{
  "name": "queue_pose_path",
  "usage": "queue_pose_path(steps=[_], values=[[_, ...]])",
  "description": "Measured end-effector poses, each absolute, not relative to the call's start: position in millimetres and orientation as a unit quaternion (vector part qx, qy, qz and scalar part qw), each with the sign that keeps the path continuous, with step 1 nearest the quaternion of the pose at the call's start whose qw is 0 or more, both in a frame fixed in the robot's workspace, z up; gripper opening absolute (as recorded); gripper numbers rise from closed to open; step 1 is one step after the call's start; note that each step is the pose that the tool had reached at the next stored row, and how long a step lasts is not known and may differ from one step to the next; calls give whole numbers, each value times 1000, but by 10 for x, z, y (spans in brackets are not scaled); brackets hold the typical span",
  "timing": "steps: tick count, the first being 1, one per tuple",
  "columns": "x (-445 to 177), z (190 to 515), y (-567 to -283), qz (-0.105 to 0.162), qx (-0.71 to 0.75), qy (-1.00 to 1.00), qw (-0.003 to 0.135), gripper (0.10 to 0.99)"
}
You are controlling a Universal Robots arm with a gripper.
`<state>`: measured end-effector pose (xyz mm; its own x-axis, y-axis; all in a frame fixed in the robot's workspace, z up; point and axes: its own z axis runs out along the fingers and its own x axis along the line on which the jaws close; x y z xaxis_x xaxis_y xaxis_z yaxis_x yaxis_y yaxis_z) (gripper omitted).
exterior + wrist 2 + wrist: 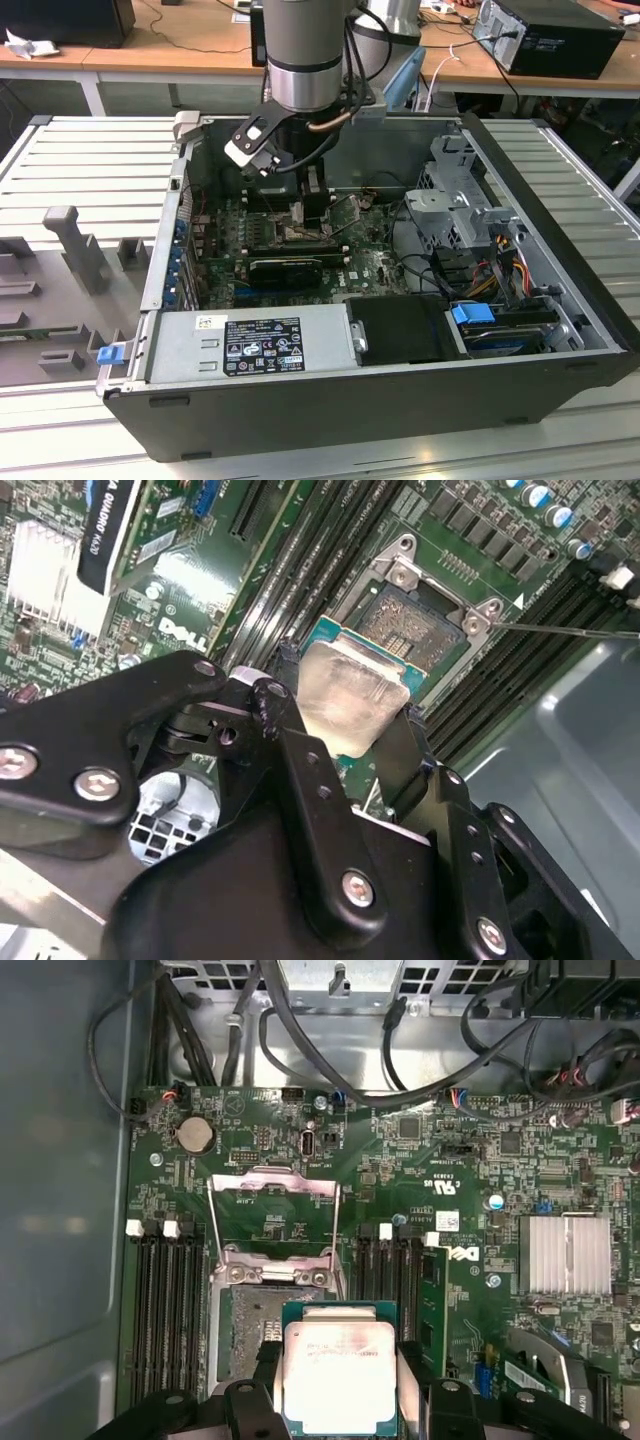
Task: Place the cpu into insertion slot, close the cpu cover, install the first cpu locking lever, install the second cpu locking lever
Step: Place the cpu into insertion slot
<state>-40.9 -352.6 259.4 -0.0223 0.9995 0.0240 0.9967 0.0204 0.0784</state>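
The gripper (340,1388) was clamped on the cpu (338,1360), its jaws pressing two opposite edges with the pale lid uppermost between them. By its look the chip would be light, stiff and smooth-sided, apt to slip, and easily harmed on its underside, so the bare edges seemed the right hold. It hung partly over the insertion slot (245,1325), apparently not seated. Beyond it, the cpu cover (272,1180) stood open on the motherboard (450,1160).
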Motion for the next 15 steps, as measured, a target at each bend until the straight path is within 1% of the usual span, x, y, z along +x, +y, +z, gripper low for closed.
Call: queue_pose_path(steps=[8,10,15], values=[[-411,2540,-3525,36,699,714,19,537],[-411,2515,-3482,36,702,711,19,537],[-413,2332,-3306,34,702,711,17,537]])
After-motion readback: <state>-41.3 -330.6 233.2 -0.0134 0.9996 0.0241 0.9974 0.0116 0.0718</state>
